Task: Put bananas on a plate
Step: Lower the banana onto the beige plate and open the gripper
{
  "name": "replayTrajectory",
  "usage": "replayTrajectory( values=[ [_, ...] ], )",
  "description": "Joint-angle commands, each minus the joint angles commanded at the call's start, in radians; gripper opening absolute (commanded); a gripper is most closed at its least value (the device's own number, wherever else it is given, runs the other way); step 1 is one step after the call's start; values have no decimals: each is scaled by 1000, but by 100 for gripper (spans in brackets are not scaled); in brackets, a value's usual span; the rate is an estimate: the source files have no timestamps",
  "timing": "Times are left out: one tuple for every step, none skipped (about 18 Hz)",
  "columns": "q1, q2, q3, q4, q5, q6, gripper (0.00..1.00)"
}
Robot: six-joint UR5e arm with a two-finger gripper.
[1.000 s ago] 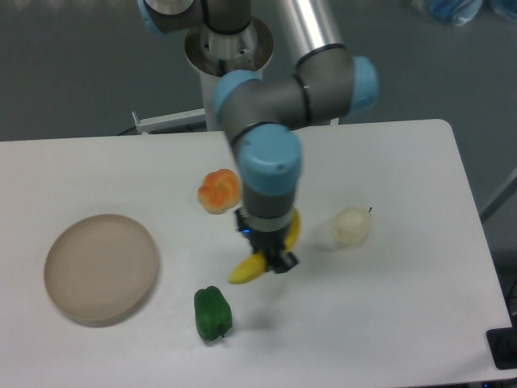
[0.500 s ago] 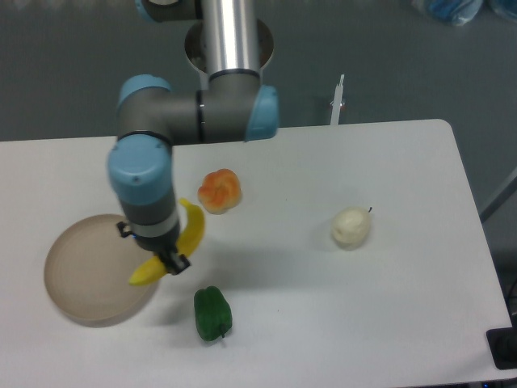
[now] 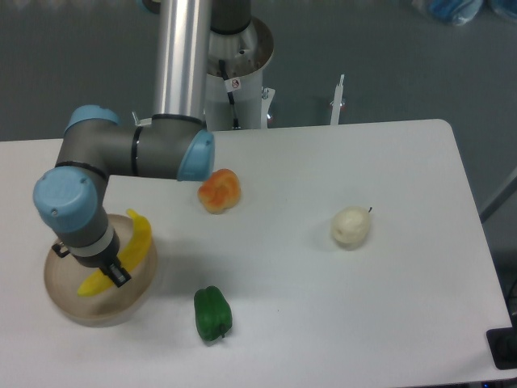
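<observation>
swung left from mid-table, past the orange fruit [image 3: 220,191], now over the plate [image 3: 65,301]. gripper [image 3: 109,271] clamped on the bananas [image 3: 133,246], curved yellow body hanging over the dish's right half; cannot tell if touching it yet. for a clean finish: lower straight down until contact, keep it inside the rim, centre a touch leftward, then open gently so nothing rolls off. lift clear vertically. green pepper [image 3: 212,314] near the plate, pale round fruit [image 3: 350,226] well apart, both out of the way.
</observation>
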Motion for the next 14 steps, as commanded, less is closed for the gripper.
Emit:
replayTrajectory(
  values=[
    [-6, -5, 0, 0, 0, -2, 23],
    [-11, -6, 0, 0, 0, -2, 27],
    [-11, -6, 2, 3, 0, -2, 34],
    [-11, -6, 3, 12, 0, 7, 56],
    [-12, -6, 5, 24, 0, 6, 71],
    [-12, -8, 8, 40, 2, 1, 94],
    [-12, -6, 8, 51, 9, 1, 100],
    [-12, -6, 9, 55, 11, 7, 100],
    [-11, -5, 14, 57, 17, 11, 100],
    [-11, -2, 18, 55, 23, 11, 100],
    [-9, 4, 23, 55, 34, 11, 100],
    [-5, 15, 29, 55, 52, 11, 100],
    [9, 26, 34, 55, 67, 12, 100],
    [50, 43, 37, 54, 75, 15, 100]
  ],
)
